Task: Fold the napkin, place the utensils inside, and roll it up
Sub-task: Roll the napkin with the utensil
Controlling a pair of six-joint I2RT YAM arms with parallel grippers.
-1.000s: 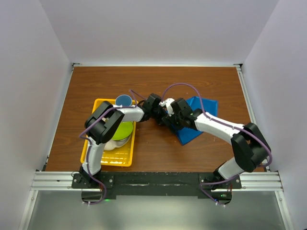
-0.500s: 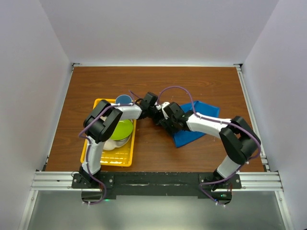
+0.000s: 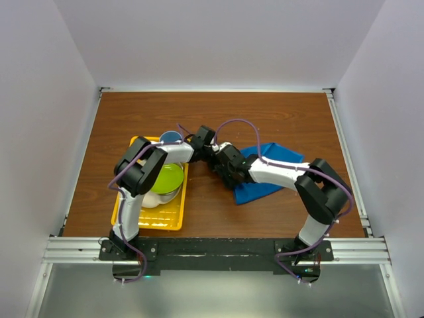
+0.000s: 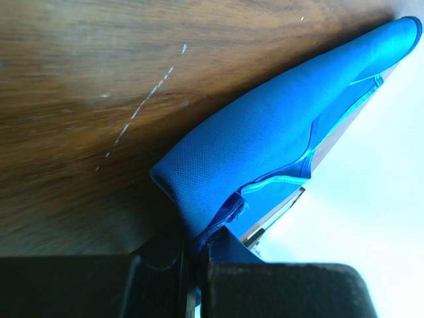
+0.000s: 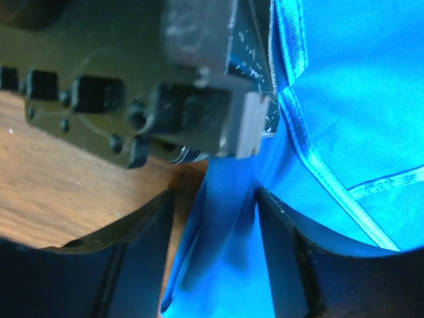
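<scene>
The napkin is a bright blue cloth lying rumpled on the wooden table, right of centre. My left gripper meets its left end. In the left wrist view that gripper is shut on a bunched corner of the napkin, which lifts off the wood in a ridge. My right gripper sits just beside it. In the right wrist view the right gripper is open, its fingers either side of a raised fold of napkin without pinching it. The utensils do not show.
A yellow tray lies left of the grippers and holds a green bowl. A small blue cup stands at the tray's far end. White walls enclose the table on three sides. The left gripper's dark body fills the top of the right wrist view.
My right gripper has slid left toward the left gripper and its jaws have narrowed around the fold. The napkin's left end has been drawn a little leftward. The left gripper stays shut.
</scene>
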